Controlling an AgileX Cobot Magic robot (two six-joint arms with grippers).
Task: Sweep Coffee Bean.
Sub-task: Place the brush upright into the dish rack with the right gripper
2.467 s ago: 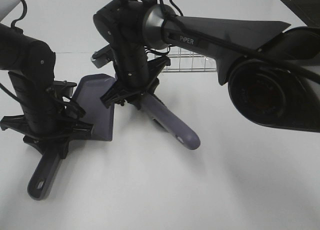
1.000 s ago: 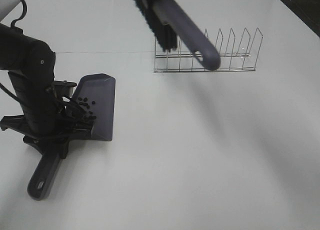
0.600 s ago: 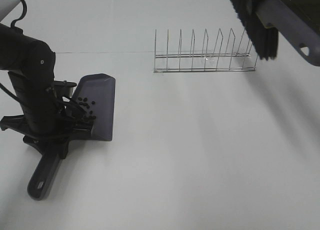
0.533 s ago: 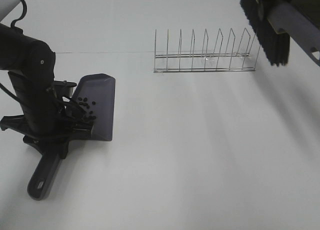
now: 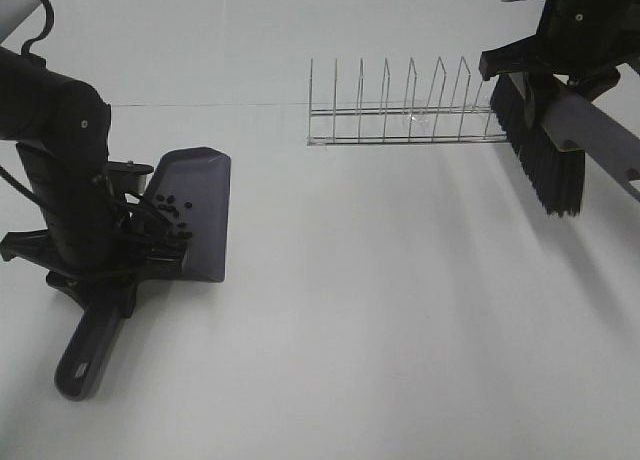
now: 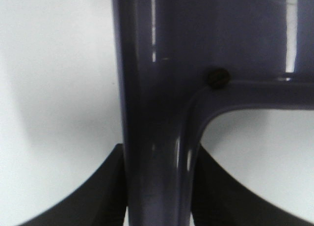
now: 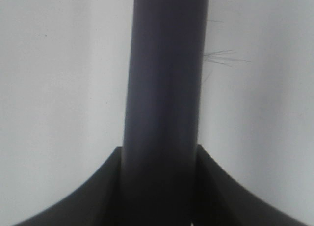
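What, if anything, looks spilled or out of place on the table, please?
Nothing stands out. The coffee beans lie gathered in the dustpan, with none visible on the table. The brush seems raised off the table beside the upright wire rack.

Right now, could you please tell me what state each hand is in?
Left hand: closed on the dustpan handle.
Right hand: closed on the brush handle.

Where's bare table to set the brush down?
The table is bare from the dustpan across to the brush, in front of the wire rack. Crowded around the left gripper, dustpan and coffee beans, and at the wire rack and brush.
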